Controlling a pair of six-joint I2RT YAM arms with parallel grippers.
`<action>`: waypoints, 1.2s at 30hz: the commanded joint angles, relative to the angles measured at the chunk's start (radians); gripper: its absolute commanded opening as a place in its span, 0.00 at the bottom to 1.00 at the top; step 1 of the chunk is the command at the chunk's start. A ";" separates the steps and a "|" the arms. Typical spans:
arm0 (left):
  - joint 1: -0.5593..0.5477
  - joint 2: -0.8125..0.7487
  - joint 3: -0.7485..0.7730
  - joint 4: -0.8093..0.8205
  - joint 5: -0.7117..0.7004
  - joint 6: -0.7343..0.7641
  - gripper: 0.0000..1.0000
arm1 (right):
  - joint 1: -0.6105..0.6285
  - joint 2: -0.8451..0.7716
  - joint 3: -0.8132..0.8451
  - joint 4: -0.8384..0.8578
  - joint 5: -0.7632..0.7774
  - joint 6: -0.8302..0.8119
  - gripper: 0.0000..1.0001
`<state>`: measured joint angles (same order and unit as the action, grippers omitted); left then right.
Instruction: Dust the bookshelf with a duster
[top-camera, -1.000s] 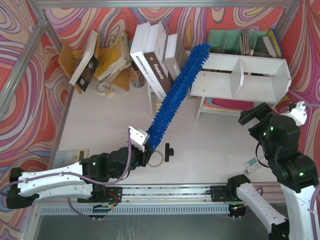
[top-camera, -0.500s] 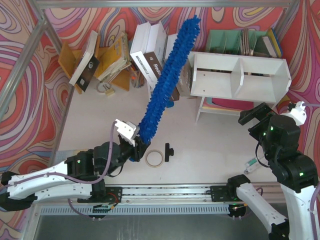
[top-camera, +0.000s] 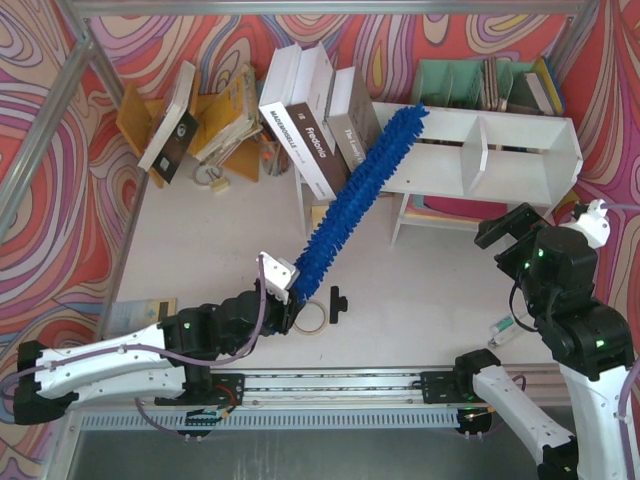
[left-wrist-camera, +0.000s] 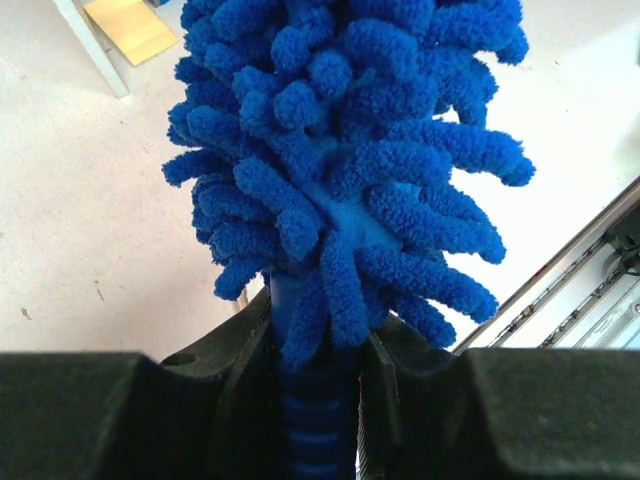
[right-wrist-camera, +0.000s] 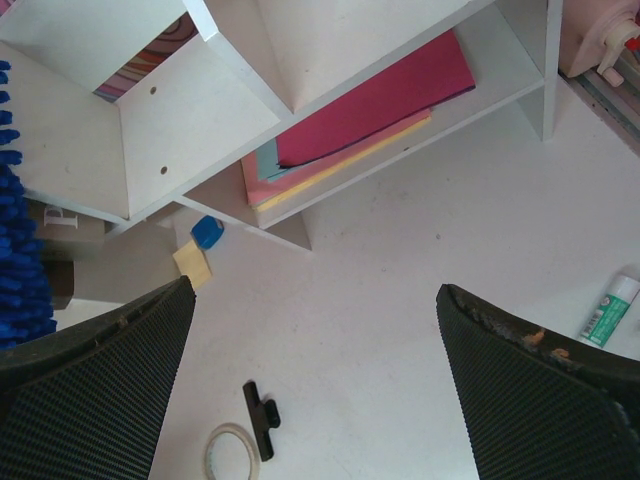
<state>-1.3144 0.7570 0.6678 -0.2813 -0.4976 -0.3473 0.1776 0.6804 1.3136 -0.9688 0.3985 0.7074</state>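
Note:
The long blue fluffy duster (top-camera: 358, 199) slants up from my left gripper (top-camera: 287, 300) to the white bookshelf (top-camera: 520, 160). Its tip lies on the top of the shelf's left compartment. My left gripper (left-wrist-camera: 318, 350) is shut on the duster's blue ribbed handle (left-wrist-camera: 310, 420), with the fluffy head (left-wrist-camera: 340, 150) filling that view. My right gripper (top-camera: 505, 233) hangs open in front of the shelf's right end, holding nothing. In the right wrist view the wide-apart fingers (right-wrist-camera: 95, 380) frame bare table below the bookshelf (right-wrist-camera: 200, 120), and the duster (right-wrist-camera: 18, 230) shows at the left edge.
Books (top-camera: 310, 125) lean left of the shelf, a teal file organizer (top-camera: 480, 80) stands behind it and a yellow-orange rack (top-camera: 215, 125) sits at back left. A tape ring (top-camera: 310, 318) and black clip (top-camera: 338, 303) lie by the left gripper. Pink and yellow sheets (right-wrist-camera: 370, 100) lie under the shelf; a glue stick (top-camera: 503, 329) is near the right arm.
The duster swung left and upright half a second ago, then came back right and down; its tip now rests on the shelf's left top. The right arm has not moved.

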 joint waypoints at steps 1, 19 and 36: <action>0.024 -0.028 -0.005 0.034 -0.001 -0.037 0.00 | 0.005 0.004 0.015 0.027 0.003 -0.005 0.94; 0.024 0.038 0.165 -0.017 0.062 0.018 0.00 | 0.006 -0.013 0.006 0.015 0.011 0.002 0.94; 0.024 0.020 0.175 -0.025 0.044 -0.028 0.00 | 0.006 -0.015 0.001 0.021 0.000 0.000 0.94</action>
<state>-1.2942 0.7948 0.7624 -0.3428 -0.4267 -0.3885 0.1776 0.6750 1.3132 -0.9688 0.3981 0.7078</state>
